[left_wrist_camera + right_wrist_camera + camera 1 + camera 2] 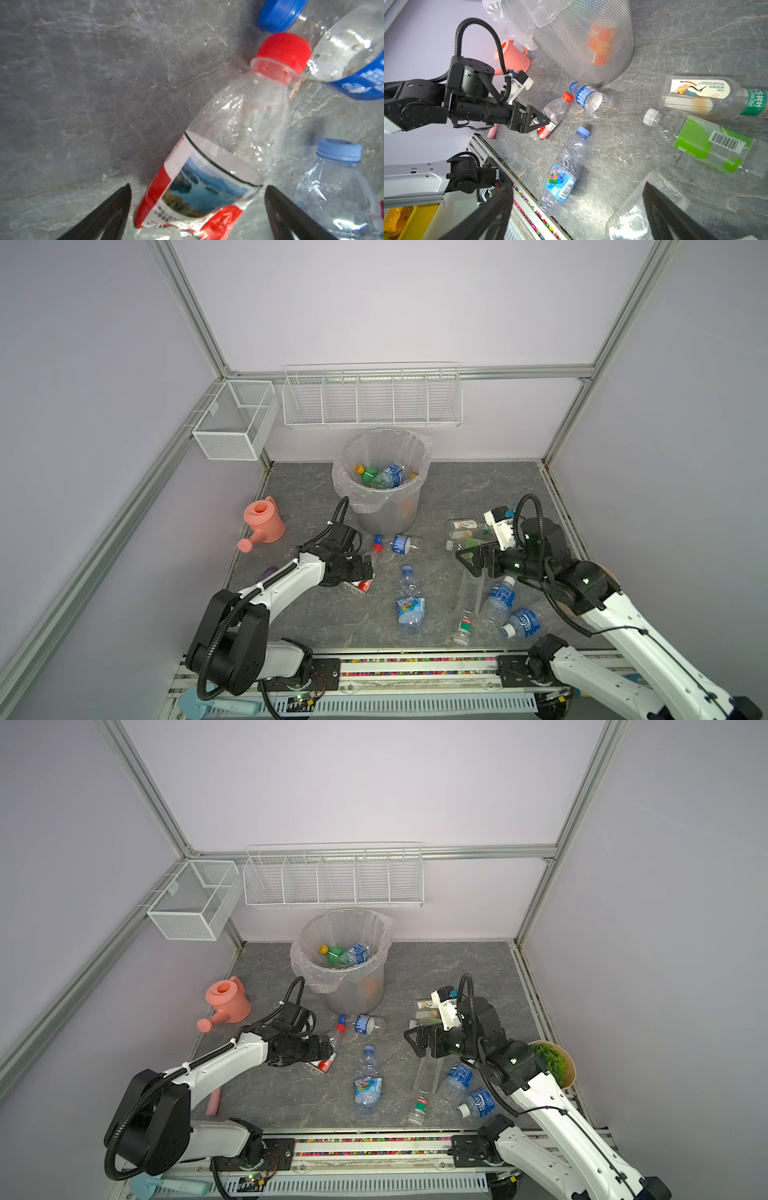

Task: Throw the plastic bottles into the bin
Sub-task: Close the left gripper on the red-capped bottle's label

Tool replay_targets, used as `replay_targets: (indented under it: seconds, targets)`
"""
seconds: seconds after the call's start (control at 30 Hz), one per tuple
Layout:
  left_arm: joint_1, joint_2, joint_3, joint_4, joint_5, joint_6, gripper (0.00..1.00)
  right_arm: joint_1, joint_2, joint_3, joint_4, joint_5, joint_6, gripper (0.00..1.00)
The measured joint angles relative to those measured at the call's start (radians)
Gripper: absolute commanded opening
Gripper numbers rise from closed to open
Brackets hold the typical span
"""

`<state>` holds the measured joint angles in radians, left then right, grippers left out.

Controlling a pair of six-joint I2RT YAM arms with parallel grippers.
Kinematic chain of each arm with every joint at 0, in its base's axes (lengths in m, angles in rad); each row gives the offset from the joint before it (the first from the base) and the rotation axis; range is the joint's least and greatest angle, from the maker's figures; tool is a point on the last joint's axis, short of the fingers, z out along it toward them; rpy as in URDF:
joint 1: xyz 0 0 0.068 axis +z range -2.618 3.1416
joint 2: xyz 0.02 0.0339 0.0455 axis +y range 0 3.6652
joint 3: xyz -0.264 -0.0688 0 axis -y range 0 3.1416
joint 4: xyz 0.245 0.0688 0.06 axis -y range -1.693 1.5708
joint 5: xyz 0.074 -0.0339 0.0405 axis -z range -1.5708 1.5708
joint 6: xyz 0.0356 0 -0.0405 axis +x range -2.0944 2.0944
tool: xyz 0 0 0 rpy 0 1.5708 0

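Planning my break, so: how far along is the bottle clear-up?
Done: a few bottles lie in the bin. In hand: nothing held yet; the open left gripper straddles the red-capped bottle, and the right gripper is open too. Left: about seven other bottles lie scattered on the table.

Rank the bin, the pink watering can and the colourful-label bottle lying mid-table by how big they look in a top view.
1. bin
2. pink watering can
3. colourful-label bottle: about as long as the can, but much slimmer
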<state>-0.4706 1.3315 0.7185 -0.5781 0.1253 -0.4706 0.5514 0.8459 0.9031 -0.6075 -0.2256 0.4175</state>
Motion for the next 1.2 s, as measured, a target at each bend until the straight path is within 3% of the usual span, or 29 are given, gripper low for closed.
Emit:
replay_targets:
  seconds: [0.2,0.53,1.0,1.2]
  targets:
    - [-0.028,-0.064,-0.015,0.001,-0.004,-0.037,0.99,0.0,0.013,0.0,0.01,0.0,0.001,0.99]
    - [-0.068,-0.047,-0.021,0.001,-0.055,-0.061,0.99,0.001,0.016,0.0,0.021,0.001,0.002,1.0]
    - [-0.172,0.173,0.066,-0.023,-0.172,-0.066,1.0,0.002,0.011,0.002,0.012,0.016,-0.006,0.99]
    - [-0.187,0.214,0.095,-0.042,-0.204,-0.064,0.96,0.002,0.044,0.009,0.006,0.016,-0.006,0.99]
